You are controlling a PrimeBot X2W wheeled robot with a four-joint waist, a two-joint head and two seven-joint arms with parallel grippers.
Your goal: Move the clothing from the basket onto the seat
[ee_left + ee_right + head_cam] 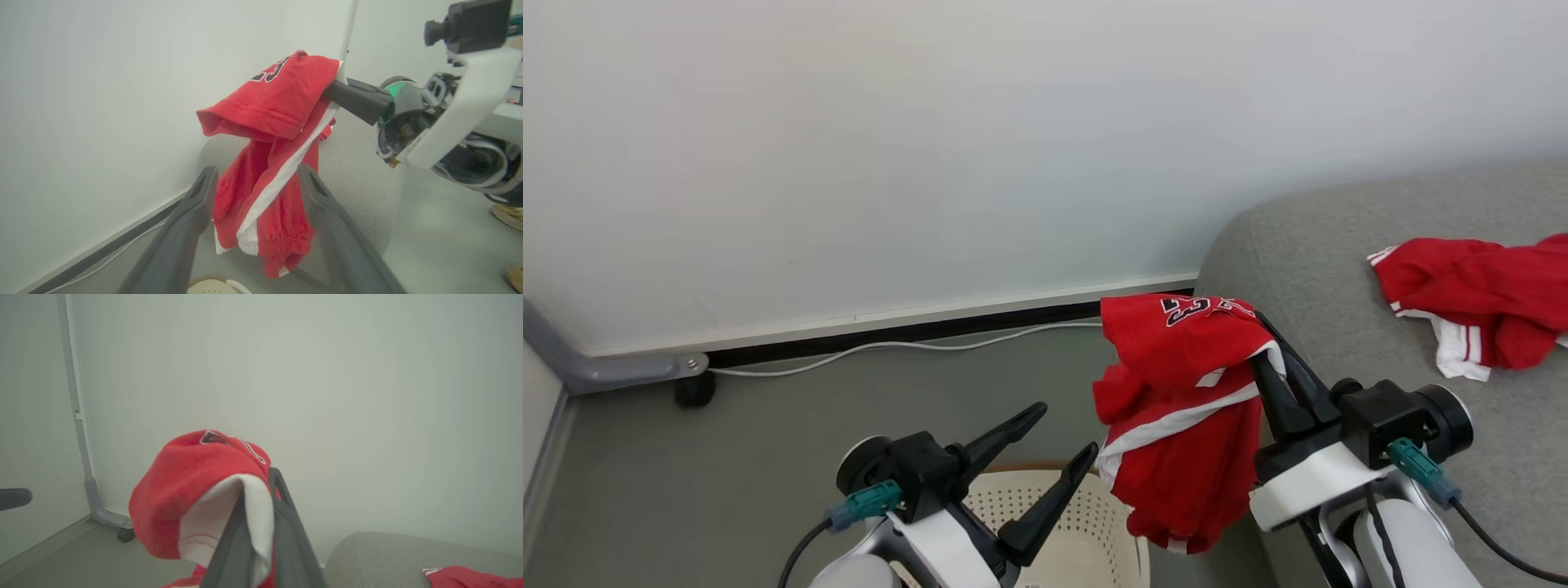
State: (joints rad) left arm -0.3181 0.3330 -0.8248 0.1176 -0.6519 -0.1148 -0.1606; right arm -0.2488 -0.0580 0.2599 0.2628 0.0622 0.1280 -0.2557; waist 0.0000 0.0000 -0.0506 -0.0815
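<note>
Left gripper [1067, 426]: nearest to the camera, low in the head view; stood just above the basket with both dark fingers spread wide and empty.
Basket [1086, 523]: cream, with perforated wall and brown rim; sat on the floor directly under the left gripper, close beside the seat.
Floor [768, 457]: grey and smooth; reached back to the wall.
Wall [931, 147]: plain white; ended at the bottom in a pale skirting over a black strip [931, 329].
Cable [915, 346]: white and thin; ran along the foot of the wall toward the seat.
Grey rail [613, 369]: lay low at the left corner, just beside a black wheel [694, 390].
Seat [1307, 269]: grey fabric with a rounded end; stood at the right, near the wall.
Second garment [1478, 302]: red with white stripes; lay crumpled on top of the seat, well apart from the basket.
Right gripper [1258, 347]: held high beside the end of the seat, pointing up and left in the head view; clamped tight on the white trim of the held garment.
Held garment [1176, 425]: red, with a white stripe and a dark number print on top; draped over the right fingers and hung free in the air, clear of the basket, between basket and seat.
Right forearm [1413, 547]: white; stretched up from the lower right corner.
Left forearm [931, 547]: white; stretched up from the bottom edge, left of the middle.
</note>
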